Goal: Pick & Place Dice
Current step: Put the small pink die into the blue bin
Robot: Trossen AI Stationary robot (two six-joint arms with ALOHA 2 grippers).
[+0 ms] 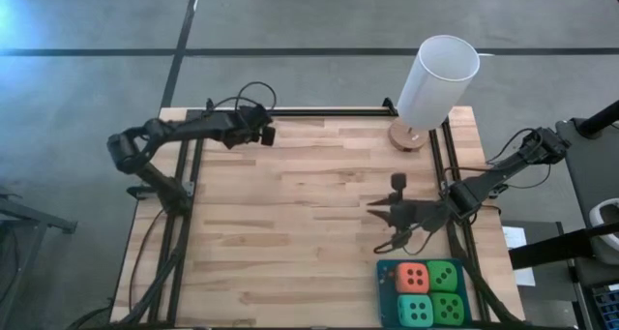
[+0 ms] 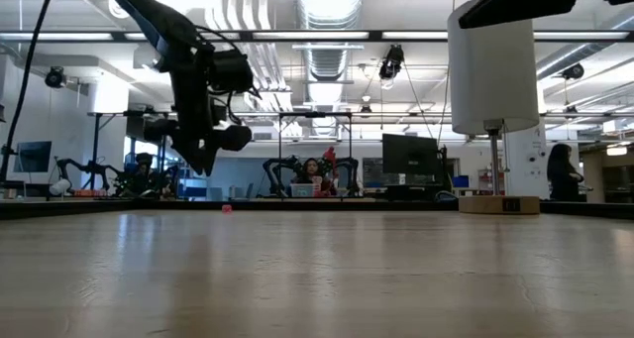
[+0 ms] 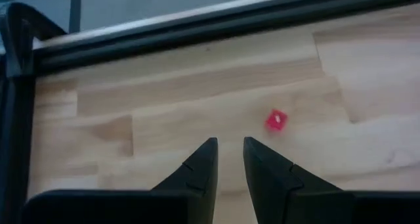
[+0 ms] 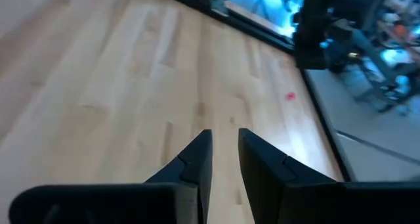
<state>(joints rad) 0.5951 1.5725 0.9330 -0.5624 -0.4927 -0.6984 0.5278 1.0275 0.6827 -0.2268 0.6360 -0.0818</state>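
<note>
We are seeing a wooden desk (image 1: pixel 309 185) carrying a white cylinder (image 1: pixel 437 78) on its base; four dice (image 1: pixel 429 291) are sitting together in a tray (image 1: pixel 386 270); a red speck (image 3: pixel 275 120) is lying near an edge.

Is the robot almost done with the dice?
All four sit packed in a square by the right arm: orange-red die, turquoise die, two green dice. Nothing is in hand: the right gripper hovers empty nearby, and the left gripper is moving near the far edge. Whether that square is start or finish, I can't tell.
</note>
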